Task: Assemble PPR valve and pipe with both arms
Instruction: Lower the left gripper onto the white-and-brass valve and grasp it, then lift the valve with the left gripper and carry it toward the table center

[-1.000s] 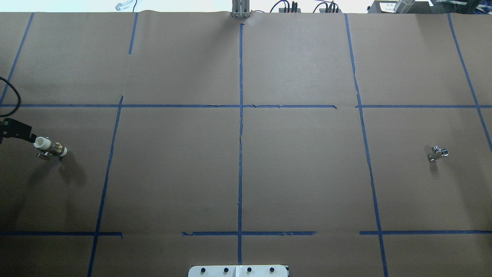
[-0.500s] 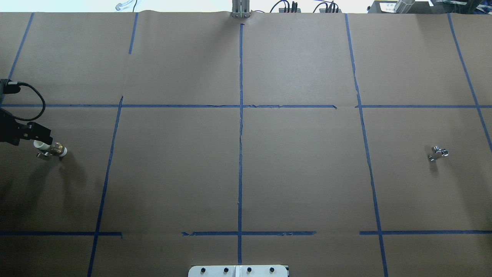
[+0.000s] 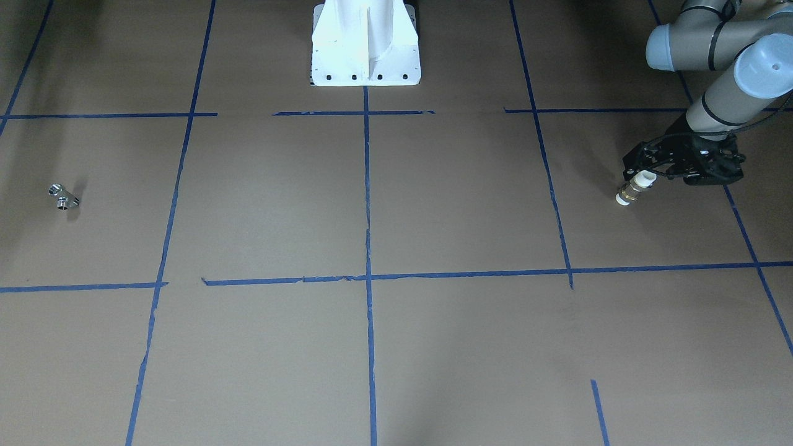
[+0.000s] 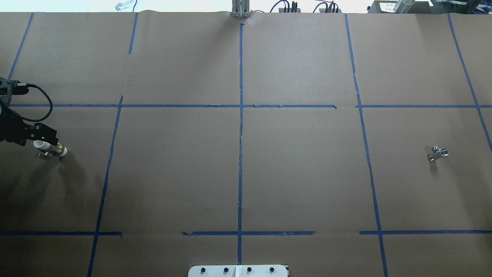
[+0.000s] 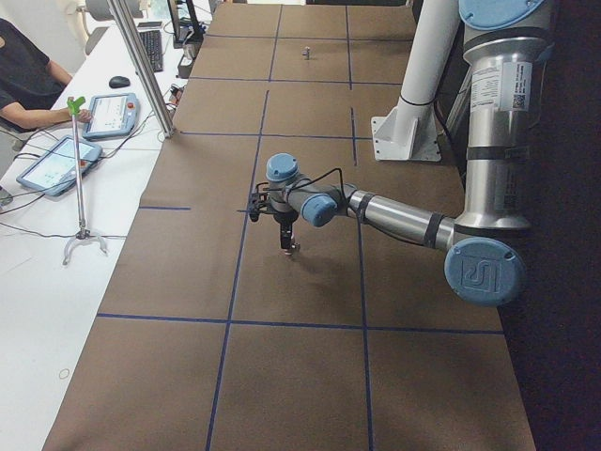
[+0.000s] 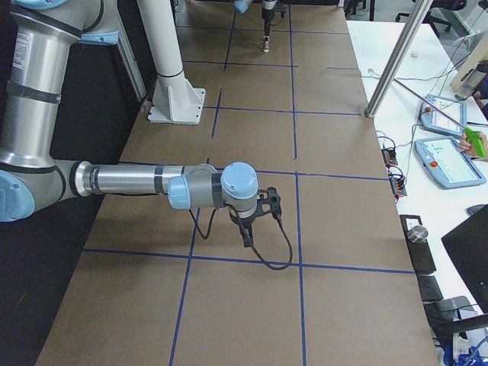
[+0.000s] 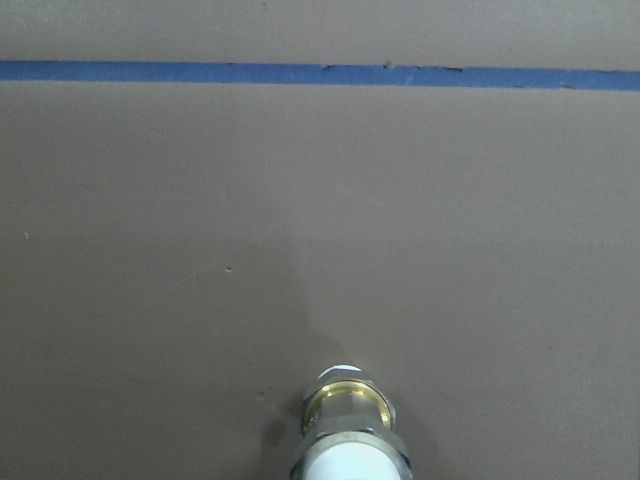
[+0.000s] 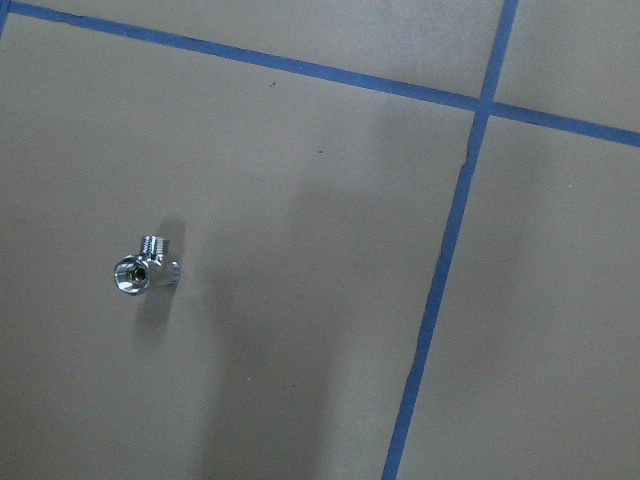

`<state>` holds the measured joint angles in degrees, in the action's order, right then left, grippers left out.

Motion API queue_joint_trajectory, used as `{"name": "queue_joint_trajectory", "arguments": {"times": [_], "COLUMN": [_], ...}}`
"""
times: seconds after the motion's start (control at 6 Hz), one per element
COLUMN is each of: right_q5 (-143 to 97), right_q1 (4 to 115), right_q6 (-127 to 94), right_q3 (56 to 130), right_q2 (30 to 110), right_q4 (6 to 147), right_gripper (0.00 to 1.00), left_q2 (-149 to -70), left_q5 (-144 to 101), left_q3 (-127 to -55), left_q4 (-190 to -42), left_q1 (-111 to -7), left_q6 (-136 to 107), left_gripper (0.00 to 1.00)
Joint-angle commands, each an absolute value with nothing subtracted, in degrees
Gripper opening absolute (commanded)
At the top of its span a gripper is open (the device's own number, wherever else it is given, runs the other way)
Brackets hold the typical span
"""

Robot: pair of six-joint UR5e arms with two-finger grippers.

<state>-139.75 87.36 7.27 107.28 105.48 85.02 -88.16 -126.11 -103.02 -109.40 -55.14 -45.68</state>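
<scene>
The brown paper-covered table [image 4: 292, 173] is carrying both parts, and they're sitting way apart at opposite ends. The left arm [image 3: 718, 102] is reaching down over its end, and the right arm [image 6: 130, 181] is stretching out low over the other.

The left gripper [image 3: 644, 172] is pointing straight down with its fingers sitting either side of the valve's top white end. Honestly I'm not able to tell whether they're actually pinching it or just flanking it, since the wrist camera isn't showing the fingers at all. The right gripper [image 6: 246, 232] is only showing up in the side view, so I can't tell its state either. It's hanging above the table with nothing visibly in it.

The PPR valve [image 4: 54, 149] is looking like it's standing on end near the table's left edge: white plastic at both ends, brass nut in the middle, small handle sticking out low. I'm guessing it's rigid and fairly hefty for its size because of the brass. The smooth white plastic is probably a bit slippery, so gripping that top collar squarely is making sense, keeping the lower end free for joining.

The little chrome fitting [image 4: 437, 153] is lying on the right side, well clear of everything. It's looking hard, shiny and slick, so I'm thinking a firm grab across its body, not the threaded stub.
</scene>
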Motion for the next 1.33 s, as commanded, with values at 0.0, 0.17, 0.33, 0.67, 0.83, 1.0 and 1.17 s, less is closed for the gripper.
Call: {"name": "queue_joint_trajectory", "arguments": {"times": [0.0,0.17,0.33,0.67,0.83,1.0,1.17], "right_q5": [-139.75,-139.75,-139.75,-139.83,-139.83,-139.83,-139.83], "right_q1": [87.36,87.36,87.36,87.36,87.28,86.84,86.75], "right_q6": [7.29,7.29,7.47,7.56,7.65,7.91,8.0], "right_q3": [107.31,107.31,107.4,107.49,107.4,107.4,107.4], "right_q2": [105.47,105.47,105.47,105.38,105.38,105.38,105.38], "right_q4": [84.99,84.99,84.99,85.08,85.08,85.08,83.69], "right_gripper": [1.0,1.0,1.0,1.0,1.0,1.0,1.0], "left_q2": [-88.24,-88.24,-88.42,-91.12,-95.67,-100.67,-108.99], "left_q5": [-126.12,-126.04,-125.95,-123.16,-122.79,-122.87,-122.26], "left_q3": [-102.92,-103.27,-103.88,-106.77,-107.13,-107.83,-108.02], "left_q4": [-109.42,-109.42,-109.42,-108.99,-108.11,-103.93,-96.06], "left_q1": [-55.02,-55.02,-55.02,-55.11,-55.02,-52.58,-47.51], "left_q6": [-45.62,-45.44,-45.35,-46.66,-49.72,-50.88,-56.63], "left_gripper": [0.46,0.18,0.0,0.0,0.0,0.0,0.0]}}
